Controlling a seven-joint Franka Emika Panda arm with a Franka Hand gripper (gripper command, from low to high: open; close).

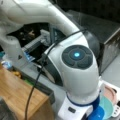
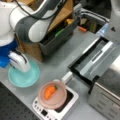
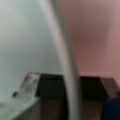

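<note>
My gripper (image 2: 22, 68) hangs low over a teal plate (image 2: 25, 77) at a front view's left, its white hand right at the plate's far side. To the plate's right, a pink bowl (image 2: 52, 96) holding an orange carrot (image 2: 49, 92) rests on a white appliance with buttons (image 2: 71, 101). In a front view the arm's big wrist joint (image 1: 77, 56) fills the middle, and the teal plate (image 1: 108, 108) and pink bowl (image 1: 110, 93) peek out at the bottom right. The wrist view shows teal (image 3: 25, 37) on the left and pink (image 3: 95, 32) on the right.
A metal oven (image 2: 107, 95) with its door (image 2: 92, 60) folded down stands at a front view's right. A dark grey bin (image 2: 57, 40) with small items sits against a wooden box (image 2: 63, 12). The same wooden box (image 1: 15, 92) shows at bottom left.
</note>
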